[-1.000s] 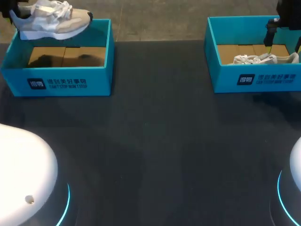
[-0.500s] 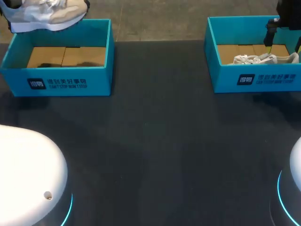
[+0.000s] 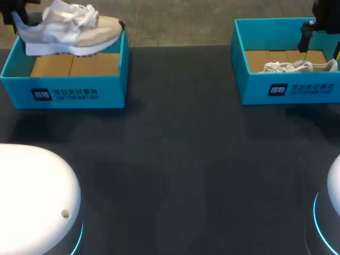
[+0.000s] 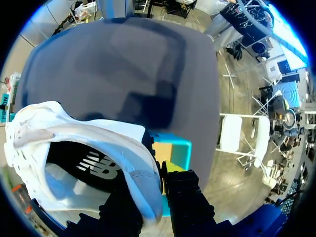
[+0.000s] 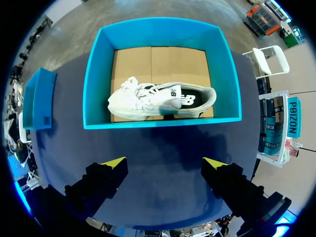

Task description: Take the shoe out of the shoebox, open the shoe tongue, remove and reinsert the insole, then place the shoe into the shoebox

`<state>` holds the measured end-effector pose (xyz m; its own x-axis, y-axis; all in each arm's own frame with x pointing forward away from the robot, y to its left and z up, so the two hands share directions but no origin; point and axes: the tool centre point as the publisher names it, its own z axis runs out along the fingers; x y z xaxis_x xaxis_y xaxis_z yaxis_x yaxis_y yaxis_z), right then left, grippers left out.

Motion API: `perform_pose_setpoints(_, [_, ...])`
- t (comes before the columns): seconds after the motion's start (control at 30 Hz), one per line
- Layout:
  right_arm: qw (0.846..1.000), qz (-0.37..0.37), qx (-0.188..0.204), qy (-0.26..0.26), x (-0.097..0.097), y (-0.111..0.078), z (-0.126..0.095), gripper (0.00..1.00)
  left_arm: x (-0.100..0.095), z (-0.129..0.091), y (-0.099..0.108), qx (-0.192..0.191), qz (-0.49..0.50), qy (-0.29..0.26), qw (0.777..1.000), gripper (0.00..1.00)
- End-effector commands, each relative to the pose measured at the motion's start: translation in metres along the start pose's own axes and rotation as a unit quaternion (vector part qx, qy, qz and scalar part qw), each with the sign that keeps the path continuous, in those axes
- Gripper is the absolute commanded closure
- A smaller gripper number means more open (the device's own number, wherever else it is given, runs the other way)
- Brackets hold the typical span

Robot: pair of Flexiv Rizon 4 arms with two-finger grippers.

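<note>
Shoe [image 3: 69, 29], white mesh, beige suede, heel seemingly pinched in left jaws above teal shoebox [image 3: 64, 93]; right jaws spread

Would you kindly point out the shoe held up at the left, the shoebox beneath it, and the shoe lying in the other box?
held shoe [image 3: 71, 34]: head view, on the middle of its side.
left shoebox [image 3: 64, 93]: head view, on its front wall.
boxed shoe [image 5: 154, 100]: right wrist view, on its upper, mid-length.

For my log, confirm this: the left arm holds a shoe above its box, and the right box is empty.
Not empty: the right wrist view shows a white shoe lying in the right box. The left gripper does hold a second shoe above the left box.
</note>
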<state>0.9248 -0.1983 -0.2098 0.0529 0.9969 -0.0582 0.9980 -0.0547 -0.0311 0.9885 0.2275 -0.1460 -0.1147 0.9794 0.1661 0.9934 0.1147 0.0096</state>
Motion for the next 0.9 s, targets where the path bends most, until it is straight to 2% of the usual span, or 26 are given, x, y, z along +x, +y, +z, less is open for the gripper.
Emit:
perform_pose_setpoints(0.03, [1.0, 0.0, -0.001, 0.0, 0.0, -0.001, 0.0, 0.0, -0.019, -0.006, -0.073, -0.094, -0.003, 0.013, 0.995, 1.0])
perform_pose_setpoints(0.33, [1.0, 0.0, -0.001, 0.0, 0.0, -0.001, 0.0, 0.0, -0.055, -0.008, -0.139, -0.09, 0.01, 0.009, 0.996, 1.0])
perform_pose_setpoints(0.6, [1.0, 0.0, -0.001, 0.0, 0.0, -0.001, 0.0, 0.0, -0.08, -0.003, -0.192, -0.095, 0.014, 0.013, 0.995, 1.0])
perform_pose_setpoints(0.73, [1.0, 0.0, -0.001, 0.0, 0.0, -0.001, 0.0, 0.0, -0.088, -0.001, -0.209, -0.083, 0.008, 0.021, 0.996, 1.0])
perform_pose_setpoints(0.9, [1.0, 0.0, -0.001, 0.0, 0.0, -0.001, 0.0, 0.0, -0.089, -0.001, -0.21, -0.083, 0.001, 0.023, 0.996, 1.0])
